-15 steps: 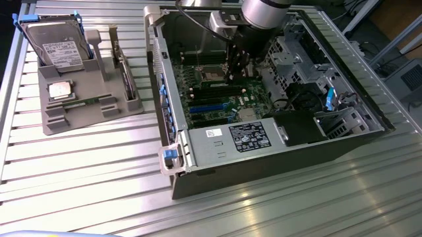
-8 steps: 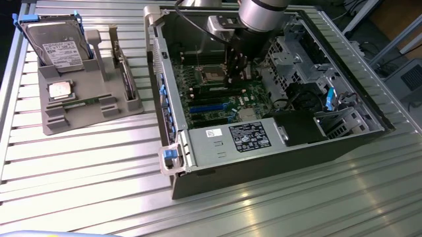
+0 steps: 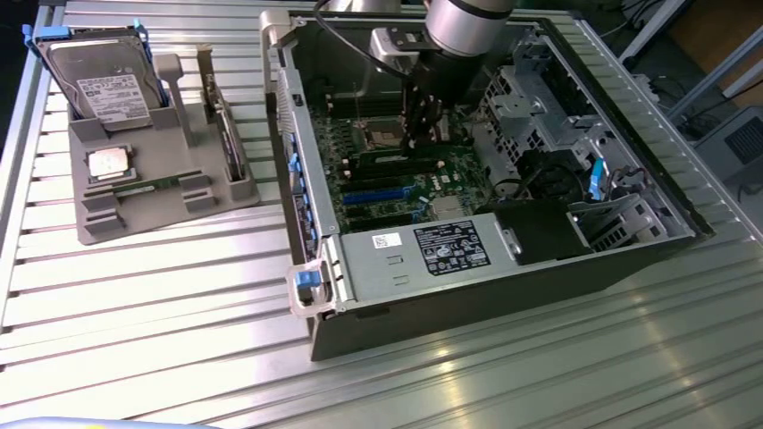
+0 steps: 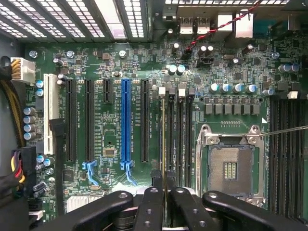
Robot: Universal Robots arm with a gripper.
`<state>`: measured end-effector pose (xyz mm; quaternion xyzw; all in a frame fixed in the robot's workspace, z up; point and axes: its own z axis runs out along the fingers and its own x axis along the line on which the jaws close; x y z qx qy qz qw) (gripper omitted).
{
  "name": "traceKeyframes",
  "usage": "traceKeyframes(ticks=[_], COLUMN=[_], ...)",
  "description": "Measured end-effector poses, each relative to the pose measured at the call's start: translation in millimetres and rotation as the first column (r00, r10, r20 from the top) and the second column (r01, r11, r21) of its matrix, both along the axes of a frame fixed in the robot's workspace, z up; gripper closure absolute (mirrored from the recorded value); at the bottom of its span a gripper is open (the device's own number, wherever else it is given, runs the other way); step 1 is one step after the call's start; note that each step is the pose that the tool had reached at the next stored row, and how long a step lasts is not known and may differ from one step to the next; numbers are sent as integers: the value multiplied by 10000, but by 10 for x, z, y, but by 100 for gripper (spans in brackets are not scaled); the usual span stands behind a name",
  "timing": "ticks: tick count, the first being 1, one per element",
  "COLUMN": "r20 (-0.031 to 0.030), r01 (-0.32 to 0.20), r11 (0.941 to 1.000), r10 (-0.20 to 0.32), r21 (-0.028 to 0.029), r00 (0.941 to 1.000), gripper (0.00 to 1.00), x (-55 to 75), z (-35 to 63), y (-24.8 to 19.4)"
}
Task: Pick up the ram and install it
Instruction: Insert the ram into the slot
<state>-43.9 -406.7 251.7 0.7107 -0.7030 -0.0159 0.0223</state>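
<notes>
My gripper (image 4: 164, 204) is shut on the ram (image 4: 163, 139), a thin green board seen edge-on as a narrow gold-green line running away from the fingers (image 4: 150, 209). The ram lines up with the outermost of the black memory slots (image 4: 175, 130) beside the CPU socket (image 4: 231, 166). I cannot tell whether it is seated in the slot or just above it. In the exterior view the gripper (image 3: 420, 125) reaches down inside the open computer case (image 3: 313, 268), over the motherboard. A second, similar green stick (image 3: 149, 185) lies on the grey holder (image 3: 155, 214) outside the case.
The holder also carries a hard drive (image 3: 107, 85) and a square silver processor chip (image 3: 107, 164). Inside the case are the power supply (image 3: 417, 255), drive cages (image 3: 537, 98), a blue expansion slot (image 4: 125, 120) and cable bundles (image 4: 14, 168). The case walls hem the arm in.
</notes>
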Motion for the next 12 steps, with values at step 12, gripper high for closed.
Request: traceKeyframes(ticks=[12], r20=[1], r01=[-7], r11=[10000], r10=[7], r21=[1], r00=[10000], gripper=[87], x=[-28], z=[-114], y=[10])
